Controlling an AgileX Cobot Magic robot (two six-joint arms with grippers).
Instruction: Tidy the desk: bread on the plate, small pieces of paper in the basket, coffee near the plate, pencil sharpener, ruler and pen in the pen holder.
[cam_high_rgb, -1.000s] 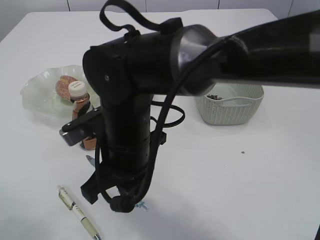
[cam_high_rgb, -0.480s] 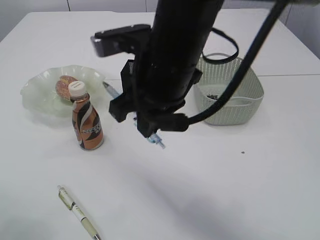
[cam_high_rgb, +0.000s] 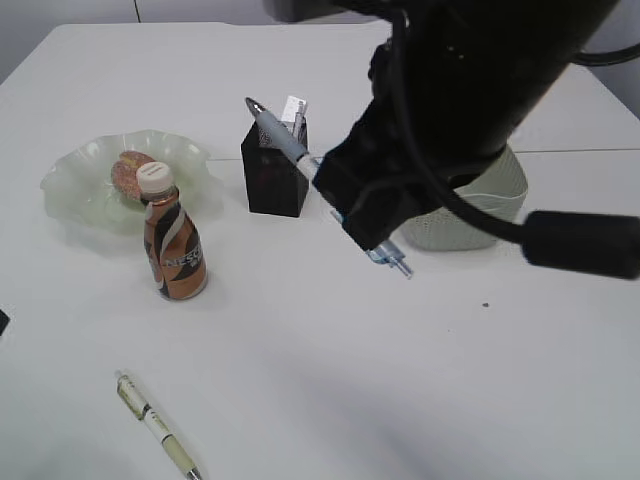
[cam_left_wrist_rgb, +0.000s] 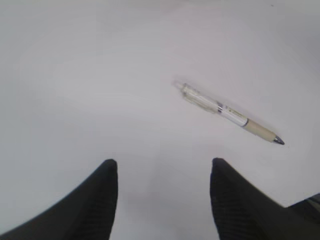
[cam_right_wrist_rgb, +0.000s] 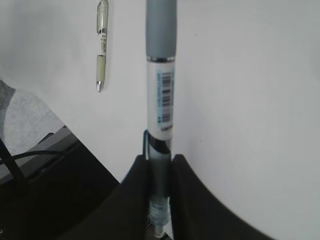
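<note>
Pen (cam_right_wrist_rgb: 161, 95) with the grey grip and barcode label sits clamped between my right jaws (cam_right_wrist_rgb: 159, 172), pinched near its clear clip end so the long front part sticks out free. I hold it that way, I judge, so the tip can be steered into the pen holder (cam_high_rgb: 275, 170); in the exterior view its dark tip is up by the holder's rim, body slanting down-right toward my wrist. Whether the tip is inside the opening or just beside it, cannot tell.

Holder is black, already has something pale standing in it. Bread (cam_high_rgb: 130, 172) is on the green plate (cam_high_rgb: 75, 190), coffee bottle (cam_high_rgb: 173, 245) just beside the plate, basket (cam_high_rgb: 500, 200) mostly hidden behind my right arm.

A 2nd pen (cam_left_wrist_rgb: 227, 113) lies flat on the tabletop (cam_high_rgb: 330, 380), ahead of my left jaws (cam_left_wrist_rgb: 163, 175), which are spread wide and hold nothing. That pen is apart from them, up and to the right, not between the fingers.
</note>
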